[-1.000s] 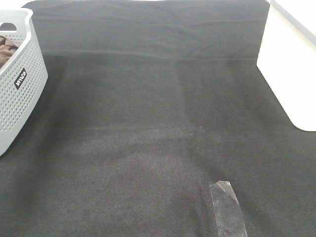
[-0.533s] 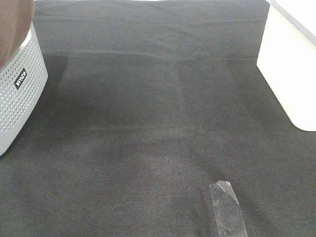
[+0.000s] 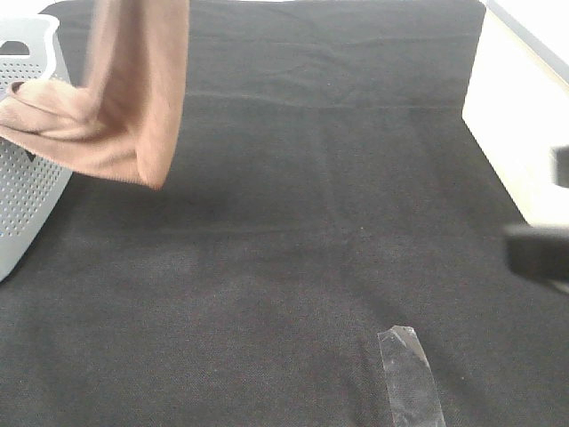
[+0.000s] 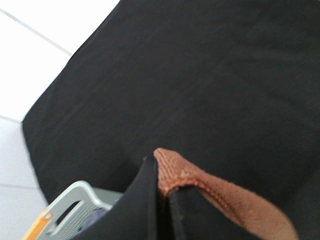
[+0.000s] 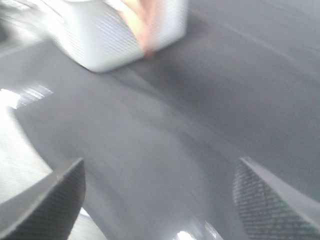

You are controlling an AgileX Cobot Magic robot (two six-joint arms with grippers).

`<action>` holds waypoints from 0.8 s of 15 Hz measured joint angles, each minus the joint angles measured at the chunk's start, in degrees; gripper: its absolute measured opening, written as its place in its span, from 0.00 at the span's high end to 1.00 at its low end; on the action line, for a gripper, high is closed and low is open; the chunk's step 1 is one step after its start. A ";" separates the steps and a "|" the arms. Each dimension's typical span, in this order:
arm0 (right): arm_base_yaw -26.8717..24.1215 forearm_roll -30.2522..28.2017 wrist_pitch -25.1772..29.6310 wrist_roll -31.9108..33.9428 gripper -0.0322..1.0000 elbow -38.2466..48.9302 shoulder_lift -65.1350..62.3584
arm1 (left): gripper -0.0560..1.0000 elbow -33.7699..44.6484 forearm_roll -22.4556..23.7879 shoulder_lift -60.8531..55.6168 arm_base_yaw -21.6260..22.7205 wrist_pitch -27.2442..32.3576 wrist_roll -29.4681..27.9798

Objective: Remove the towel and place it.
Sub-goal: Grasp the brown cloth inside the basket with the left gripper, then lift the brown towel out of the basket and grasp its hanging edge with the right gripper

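1. Seen from its own wrist camera, the left end effector (image 4: pixel 161 200) shows two fingers (image 4: pixel 140 210) in plain matte black with smooth faces.
2. Each of these fingers is a broad, flat slab with straight edges, narrowing toward a blunt tip.
3. The right end effector (image 5: pixel 160 200) shows two fingertips (image 5: pixel 50 210), dark grey to black and wedge-shaped, each with a slanted upper edge.
4. Their surface has a fine woven checker texture, like carbon fibre, with a thin paler line along the top edge.
5. In the high exterior view, part of the right arm (image 3: pixel 538 249) appears as black, blocky shapes, too blurred to show detail.
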 joint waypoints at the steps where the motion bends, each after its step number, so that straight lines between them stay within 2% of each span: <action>1: 0.00 1.89 -0.74 -2.18 0.21 0.00 2.81 | 0.95 0.00 2.52 1.09 0.00 0.29 -0.11; 3: 0.00 4.07 -2.41 -4.30 0.21 0.00 8.37 | 0.95 0.00 4.87 1.72 0.00 0.34 -0.52; 5: 0.00 5.44 -3.78 -4.64 0.21 0.00 12.95 | 0.95 0.00 4.47 2.69 -0.46 0.34 -1.95; 7: 0.00 5.61 -5.16 -6.02 0.21 0.00 15.47 | 0.95 0.00 3.90 3.27 -2.98 0.34 -3.95; 8: 0.00 5.90 -5.27 -7.51 0.21 0.00 15.93 | 0.95 0.00 6.36 3.04 -3.95 0.34 -5.10; 11: 0.00 9.00 -5.33 -10.37 0.21 0.00 15.93 | 0.95 0.00 19.42 -0.06 -4.35 0.34 -13.52; 12: 0.00 10.49 -5.27 -10.60 0.21 0.00 15.93 | 0.95 0.00 20.80 -0.92 -4.81 0.34 -14.90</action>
